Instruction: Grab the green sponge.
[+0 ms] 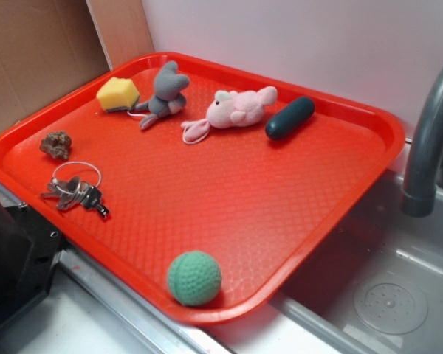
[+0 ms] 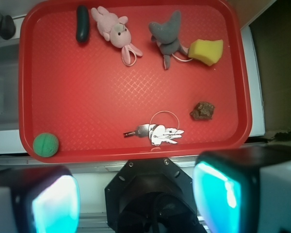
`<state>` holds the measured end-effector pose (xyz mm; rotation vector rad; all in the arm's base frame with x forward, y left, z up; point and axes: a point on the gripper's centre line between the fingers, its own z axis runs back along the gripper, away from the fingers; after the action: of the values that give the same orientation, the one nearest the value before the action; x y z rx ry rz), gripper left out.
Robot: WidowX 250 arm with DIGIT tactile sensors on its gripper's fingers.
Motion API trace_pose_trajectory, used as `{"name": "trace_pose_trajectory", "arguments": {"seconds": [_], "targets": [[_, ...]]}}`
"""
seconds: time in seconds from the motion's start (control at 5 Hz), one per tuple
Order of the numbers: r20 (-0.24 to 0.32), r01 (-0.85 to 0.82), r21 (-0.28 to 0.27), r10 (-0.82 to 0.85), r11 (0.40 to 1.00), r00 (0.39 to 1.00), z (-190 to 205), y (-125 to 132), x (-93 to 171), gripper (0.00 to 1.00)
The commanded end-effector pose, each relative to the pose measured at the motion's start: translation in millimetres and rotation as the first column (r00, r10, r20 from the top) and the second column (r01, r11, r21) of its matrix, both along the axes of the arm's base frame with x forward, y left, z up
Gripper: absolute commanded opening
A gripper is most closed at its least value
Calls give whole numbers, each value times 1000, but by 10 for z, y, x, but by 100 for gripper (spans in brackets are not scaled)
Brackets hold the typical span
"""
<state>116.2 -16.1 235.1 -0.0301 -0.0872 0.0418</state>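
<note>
Tool (image 2: 136,199) spread wide, empty, pointing down.

The hand (image 2: 136,194) has black housing, visible screws and glossy teal-lit fingers (image 2: 216,194).

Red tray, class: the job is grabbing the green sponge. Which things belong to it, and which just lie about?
Belongs:
green sponge
gripper, open

Lying about:
grey plush mouse
pink plush rabbit
dark green cylinder
green ball
keys
brown rock

Kitchen: sink (image 1: 399,295) w/ faucet (image 1: 428,140); red tray (image 1: 280,221).
</note>
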Motion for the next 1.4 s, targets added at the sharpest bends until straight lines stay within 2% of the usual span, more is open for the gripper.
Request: {"name": "trace_pose_trajectory", "arguments": {"seconds": [0.0, 0.2, 0.4, 0.6, 1.2], "targets": [[0, 0, 0, 0, 1000, 1000, 0, 0, 0, 100], [-43, -250, -67, 247, 966, 968, -376, 373, 309, 100], [10, -472, -131, 477, 872, 879, -543, 571, 537, 100], [-7, -674, -133, 680, 726, 733, -833, 721, 594, 100], [-7, -674, -133, 680, 726, 733, -833, 721, 594, 100]]}}
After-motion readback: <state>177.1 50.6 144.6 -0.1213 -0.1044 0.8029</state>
